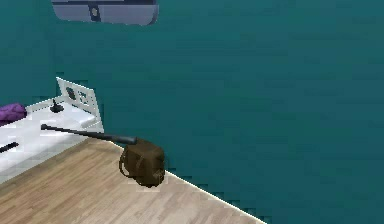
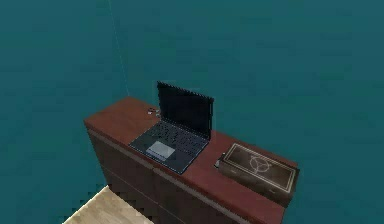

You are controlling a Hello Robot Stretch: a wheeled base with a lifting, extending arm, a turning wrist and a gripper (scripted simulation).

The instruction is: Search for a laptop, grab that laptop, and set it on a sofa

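A black laptop (image 2: 178, 128) stands with its lid up on a reddish-brown dresser (image 2: 125, 150) against the teal wall, in the middle of the arm side view. Its screen is dark and its keyboard faces the dresser's front edge.
A flat brown box (image 2: 258, 167) with a pale emblem lies on the dresser to the laptop's right. In the forward view a white bed (image 1: 40, 140) with a purple cushion (image 1: 10, 112) fills the left, a dark bat (image 1: 85, 132) lies across it, and a brown bag (image 1: 143, 163) sits on the wooden floor (image 1: 120, 200). A grey fixture (image 1: 105, 11) hangs high on the wall.
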